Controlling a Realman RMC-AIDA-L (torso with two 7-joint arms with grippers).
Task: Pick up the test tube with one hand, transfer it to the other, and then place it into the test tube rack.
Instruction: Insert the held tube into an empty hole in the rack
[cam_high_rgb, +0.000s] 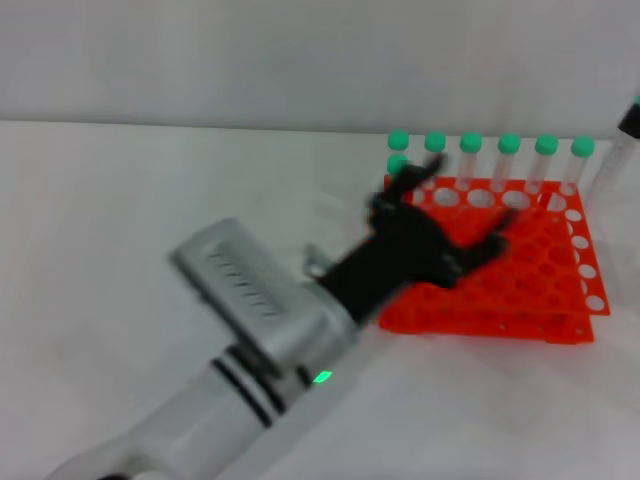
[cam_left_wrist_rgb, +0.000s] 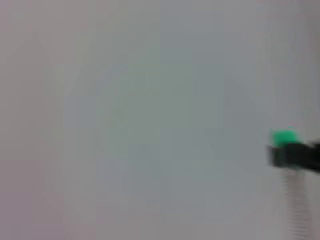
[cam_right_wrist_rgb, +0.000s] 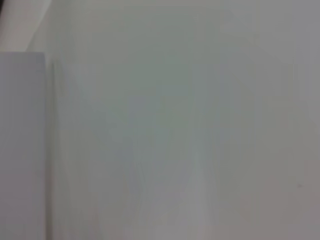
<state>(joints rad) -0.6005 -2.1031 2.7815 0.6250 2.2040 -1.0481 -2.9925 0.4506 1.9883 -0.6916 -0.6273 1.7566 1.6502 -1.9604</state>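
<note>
The orange-red test tube rack (cam_high_rgb: 530, 270) lies at the right of the table in the head view. Several green-capped test tubes (cam_high_rgb: 508, 160) stand in its back row, and one more green cap (cam_high_rgb: 398, 164) sits just in front of the back-left one. My left gripper (cam_high_rgb: 445, 215) reaches over the rack's left part, its black fingers spread, one fingertip (cam_high_rgb: 405, 182) beside that front cap. I see no tube in it. At the right edge a black part (cam_high_rgb: 630, 122) sits around a clear tube. The left wrist view shows a green cap (cam_left_wrist_rgb: 285, 136) above a black band.
The white table (cam_high_rgb: 130, 200) stretches left of the rack and in front of it. My thick left arm (cam_high_rgb: 260, 320) crosses the middle from the lower left. The right wrist view shows only pale surface and a grey-white block (cam_right_wrist_rgb: 22, 145).
</note>
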